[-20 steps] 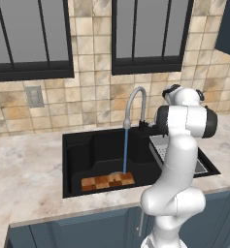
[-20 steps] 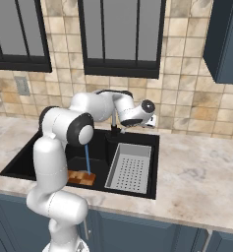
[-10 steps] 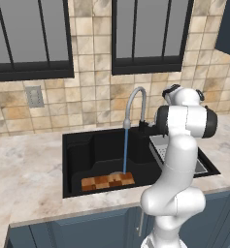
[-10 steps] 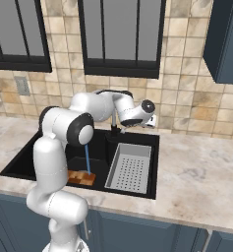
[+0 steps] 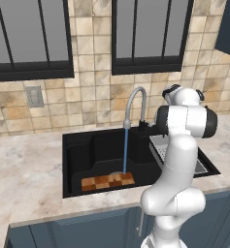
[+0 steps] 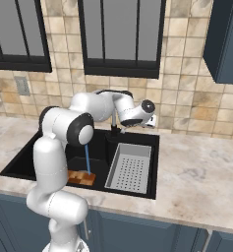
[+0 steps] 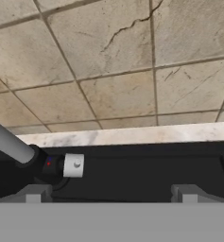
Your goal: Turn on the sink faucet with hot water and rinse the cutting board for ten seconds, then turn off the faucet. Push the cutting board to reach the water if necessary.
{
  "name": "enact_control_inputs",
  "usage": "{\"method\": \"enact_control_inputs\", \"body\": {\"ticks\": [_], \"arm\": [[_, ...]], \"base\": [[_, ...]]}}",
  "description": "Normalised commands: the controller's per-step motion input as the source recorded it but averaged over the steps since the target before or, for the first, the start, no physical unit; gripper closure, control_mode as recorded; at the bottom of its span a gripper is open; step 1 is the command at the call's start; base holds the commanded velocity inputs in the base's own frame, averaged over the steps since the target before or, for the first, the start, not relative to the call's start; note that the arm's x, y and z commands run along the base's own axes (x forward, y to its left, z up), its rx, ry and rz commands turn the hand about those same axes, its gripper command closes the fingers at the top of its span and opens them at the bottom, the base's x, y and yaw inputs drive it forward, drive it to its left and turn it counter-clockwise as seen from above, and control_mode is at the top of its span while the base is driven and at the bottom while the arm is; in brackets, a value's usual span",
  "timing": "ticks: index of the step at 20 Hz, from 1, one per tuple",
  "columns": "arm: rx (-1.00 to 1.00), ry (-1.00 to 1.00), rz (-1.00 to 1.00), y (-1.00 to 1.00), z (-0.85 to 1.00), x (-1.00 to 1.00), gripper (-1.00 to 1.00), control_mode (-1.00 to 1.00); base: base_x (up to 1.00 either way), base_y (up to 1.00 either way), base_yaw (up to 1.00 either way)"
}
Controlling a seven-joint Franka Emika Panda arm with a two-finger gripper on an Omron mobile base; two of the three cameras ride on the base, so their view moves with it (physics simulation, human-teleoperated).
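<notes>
You've got the slim silver-grey gooseneck sink faucet (image 5: 136,104) running: a thin, straight light-blue stream of water (image 5: 125,151) drops from its spout onto the small checkered tan-and-brown wooden cutting board (image 5: 108,181). The board lies flat on the floor of the large matte black sink (image 5: 77,155), toward the front wall, and the stream lands near the board's back edge, toward its right end. In the right base view you see the same board (image 6: 80,177) partly hidden behind the white arm, with the water (image 6: 86,158) hitting it.

Your two-finger gripper (image 7: 111,193) sits up at the back of the sink, at the faucet's base, well apart from the board. In the hand view the fingertips (image 7: 34,193) stand wide apart with nothing between them. The faucet's small light-coloured lever handle (image 7: 73,165) is just above the left fingertip in that view, close but not clearly touching; the grey faucet stem (image 7: 9,143) runs up-left from the dark base beside it. Beyond is the marble counter edge (image 7: 132,134) and the beige tiled wall (image 7: 113,61).

The grey perforated drainer tray (image 6: 131,168) sits in the sink's right side, beside the board, not touching it.
</notes>
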Motion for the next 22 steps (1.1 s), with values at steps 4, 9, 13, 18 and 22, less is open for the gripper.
{"method": "enact_control_inputs", "body": {"ticks": [4,9,13,18,22], "arm": [[0.00,0.00,0.00,0.00,0.00,0.00,-1.00,-1.00],[0.00,0.00,0.00,0.00,0.00,0.00,-1.00,-1.00],[0.00,0.00,0.00,0.00,0.00,0.00,-1.00,-1.00],[0.00,0.00,0.00,0.00,-0.06,0.00,-1.00,-1.00],[0.00,0.00,0.00,0.00,-0.25,0.00,-1.00,-1.00]], "base": [[0.00,0.00,0.00],[0.00,0.00,0.00],[0.00,0.00,0.00],[0.00,0.00,0.00],[0.00,0.00,0.00]]}}
